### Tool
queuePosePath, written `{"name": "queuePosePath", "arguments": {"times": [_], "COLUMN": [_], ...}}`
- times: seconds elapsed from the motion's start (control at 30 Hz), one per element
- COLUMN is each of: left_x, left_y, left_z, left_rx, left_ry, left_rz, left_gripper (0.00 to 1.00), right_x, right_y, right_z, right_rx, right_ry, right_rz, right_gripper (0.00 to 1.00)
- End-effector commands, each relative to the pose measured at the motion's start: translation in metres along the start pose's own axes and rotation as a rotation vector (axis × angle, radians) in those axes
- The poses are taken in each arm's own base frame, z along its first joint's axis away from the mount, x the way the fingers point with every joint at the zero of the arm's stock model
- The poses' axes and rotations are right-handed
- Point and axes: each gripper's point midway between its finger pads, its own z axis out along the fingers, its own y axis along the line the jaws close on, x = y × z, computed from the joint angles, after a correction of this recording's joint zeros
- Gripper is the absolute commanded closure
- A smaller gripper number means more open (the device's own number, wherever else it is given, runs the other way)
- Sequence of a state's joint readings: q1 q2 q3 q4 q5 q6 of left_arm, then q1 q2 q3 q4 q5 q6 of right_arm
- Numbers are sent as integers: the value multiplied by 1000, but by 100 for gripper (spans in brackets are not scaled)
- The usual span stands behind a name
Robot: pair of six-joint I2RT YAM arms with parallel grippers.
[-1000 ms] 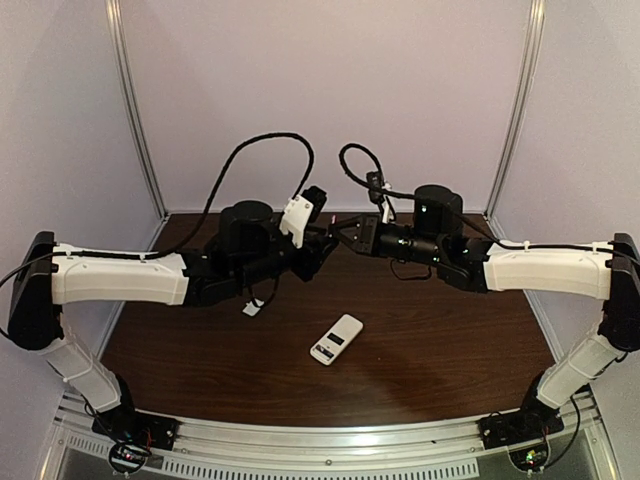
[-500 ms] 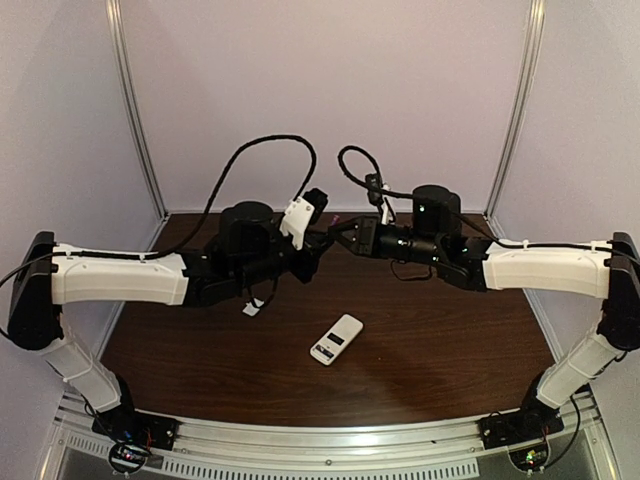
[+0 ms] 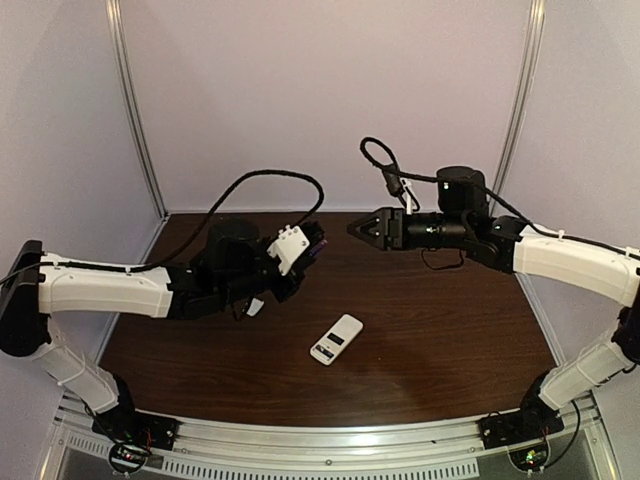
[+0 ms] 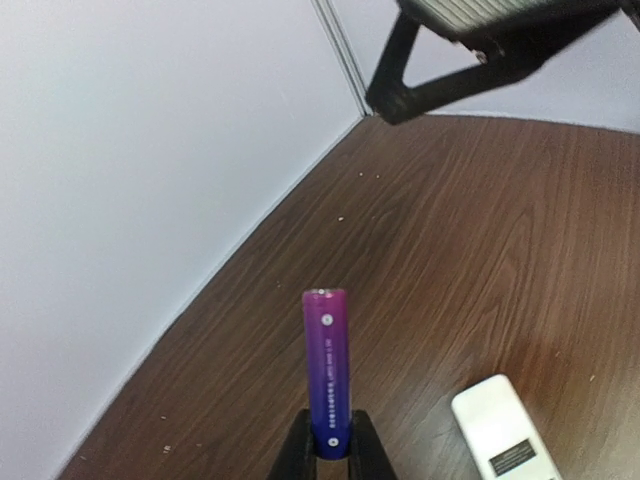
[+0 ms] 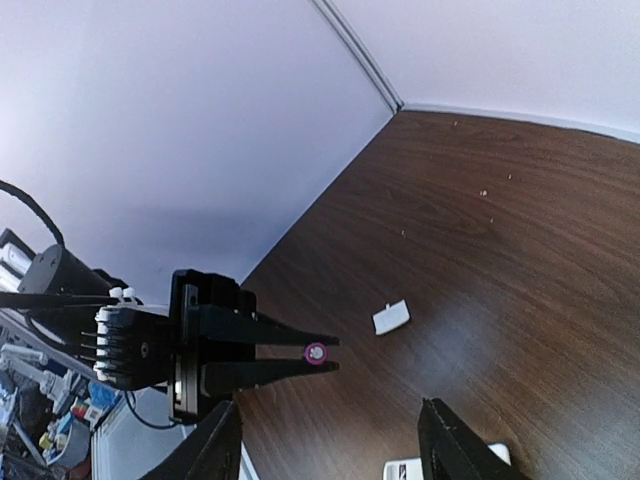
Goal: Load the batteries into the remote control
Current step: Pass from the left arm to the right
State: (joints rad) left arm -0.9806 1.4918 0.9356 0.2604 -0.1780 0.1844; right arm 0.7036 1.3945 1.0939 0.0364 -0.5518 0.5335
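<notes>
From above you get the whole table and both arms raised over its far half, reaching toward each other near the middle without touching. The left arm runs low and nearly level from the left. The right arm comes in higher from the right, its wrist level.

Only your wrist cameras settle the grips. The left wrist view shows the left fingers pinched narrow on the base of one battery, which sticks straight out past the tips. It is a slim cylinder, purple shading to blue near the fingers. The right wrist view shows the right fingers spread wide with nothing between them, and it looks at that battery end-on.

The remote control lies flat on the table near the middle, nearer than both sets of fingers, white face up with a dark rectangle. A small loose white piece lies on the table to its left, seen best from the right wrist.
</notes>
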Motion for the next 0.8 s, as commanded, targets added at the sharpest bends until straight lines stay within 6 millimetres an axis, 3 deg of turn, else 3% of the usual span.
{"name": "queuePosePath", "arguments": {"times": [0.0, 0.3, 0.53, 0.77], "left_x": [1, 20, 24, 19], "left_y": [-11, -50, -72, -82], "left_z": [-23, -38, -35, -38], "left_rx": [-31, -36, -45, -75], "left_ry": [-34, -3, 19, -1], "left_rz": [328, 747, 889, 962], "left_gripper": [100, 100, 100, 100], "right_x": [42, 97, 137, 153], "right_y": [5, 14, 27, 33], "right_z": [-9, -10, -6, -3], "right_rx": [-50, -157, -211, -247], "right_ry": [235, 503, 665, 720], "right_rz": [-1, 86, 96, 101], "right_gripper": [40, 47, 55, 60]}}
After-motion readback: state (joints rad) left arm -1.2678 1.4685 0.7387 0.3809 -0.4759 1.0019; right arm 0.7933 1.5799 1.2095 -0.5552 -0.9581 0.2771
